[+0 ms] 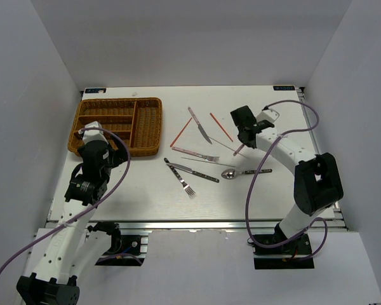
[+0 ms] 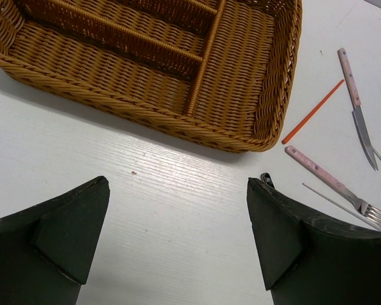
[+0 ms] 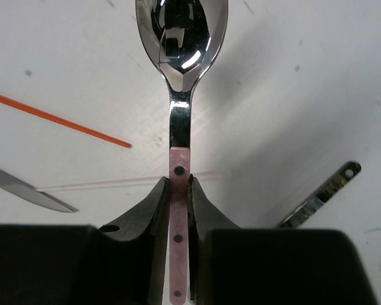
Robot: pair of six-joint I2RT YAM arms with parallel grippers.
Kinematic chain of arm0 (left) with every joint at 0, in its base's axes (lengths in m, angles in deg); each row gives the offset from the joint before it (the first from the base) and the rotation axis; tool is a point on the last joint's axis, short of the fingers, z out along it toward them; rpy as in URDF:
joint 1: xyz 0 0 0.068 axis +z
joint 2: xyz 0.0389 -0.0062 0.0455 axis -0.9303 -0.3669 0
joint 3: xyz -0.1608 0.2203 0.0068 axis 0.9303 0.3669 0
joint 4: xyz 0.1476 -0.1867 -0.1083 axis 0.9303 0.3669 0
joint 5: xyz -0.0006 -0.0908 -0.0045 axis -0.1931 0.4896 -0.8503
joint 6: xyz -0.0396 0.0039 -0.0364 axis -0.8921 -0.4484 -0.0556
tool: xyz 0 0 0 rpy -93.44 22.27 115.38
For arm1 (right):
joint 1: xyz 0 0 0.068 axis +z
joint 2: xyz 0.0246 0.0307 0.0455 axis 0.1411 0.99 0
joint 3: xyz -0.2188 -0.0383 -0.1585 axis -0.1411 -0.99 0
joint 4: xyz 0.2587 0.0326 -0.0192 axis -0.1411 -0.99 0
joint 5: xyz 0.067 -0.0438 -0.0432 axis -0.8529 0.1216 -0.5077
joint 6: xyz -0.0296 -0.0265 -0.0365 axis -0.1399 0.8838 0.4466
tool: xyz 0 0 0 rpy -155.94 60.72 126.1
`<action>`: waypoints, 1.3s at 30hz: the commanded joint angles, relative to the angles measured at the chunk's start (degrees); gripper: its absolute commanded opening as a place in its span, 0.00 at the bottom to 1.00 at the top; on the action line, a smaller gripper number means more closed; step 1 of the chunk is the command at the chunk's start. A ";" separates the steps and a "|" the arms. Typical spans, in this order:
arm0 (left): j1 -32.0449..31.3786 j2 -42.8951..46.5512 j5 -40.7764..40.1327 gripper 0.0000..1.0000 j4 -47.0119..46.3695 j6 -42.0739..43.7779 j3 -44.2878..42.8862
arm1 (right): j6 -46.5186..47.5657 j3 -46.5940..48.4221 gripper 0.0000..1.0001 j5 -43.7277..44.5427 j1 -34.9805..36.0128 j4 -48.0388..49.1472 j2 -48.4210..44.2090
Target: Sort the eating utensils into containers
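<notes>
1. Top external view: a brown woven wicker tray [image 1: 120,100] with long slots sits at the far left of the white table [image 1: 146,197].
   - The left gripper [image 1: 106,151] is just by the tray's near edge.
   - The forks, knives and sticks I can see all lie on the table, to the right of the tray.
   - They are a pink-handled metal knife [image 1: 199,124], two thin orange chopsticks [image 1: 181,132] [image 1: 221,126], a pink-handled metal fork [image 1: 195,154], a dark-handled metal knife [image 1: 192,171], a silver fork [image 1: 181,180] and a dark-handled metal spoon [image 1: 245,171].
   - The right gripper [image 1: 241,141] is above this spread, near the dark-handled spoon.
   - Two small dark labels [image 1: 92,91] sit at the table's far corners. They are too small to read.

2. Left wrist view: the left gripper's two black fingers [image 2: 63,235] are spread wide apart.
   - Only bare table is between them.
   - The tray's near right corner is just ahead.
   - One orange chopstick, the pink-handled knife and the pink-handled fork lie to the right of the tray.

3. Right wrist view: the right gripper's fingers are squeezed tight on the pink handle of a shiny silver spoon [image 3: 181,44].
   - The bowl of the spoon points away from the gripper.
   - I cannot tell if the spoon touches the table.
   - An orange chopstick lies to the left.
   - A knife tip is at the lower left.
   - A metal handle end with a hole [image 3: 327,190] lies to the right.
</notes>
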 commanded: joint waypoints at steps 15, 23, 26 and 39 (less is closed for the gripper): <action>0.25 2.88 -5.87 0.98 -0.24 -1.39 0.24 | 19.28 26.54 0.00 -30.41 15.11 26.21 15.02; 0.25 1.30 -6.58 0.98 0.11 -1.48 0.06 | 13.65 57.40 0.00 -30.68 18.37 22.95 39.54; 0.25 1.04 -6.40 0.98 0.20 -1.39 0.06 | 12.59 61.54 0.00 -30.06 18.37 24.71 44.12; 0.25 1.83 -5.43 0.98 -0.07 -1.21 0.33 | 20.23 58.49 0.89 -37.18 17.05 26.74 39.77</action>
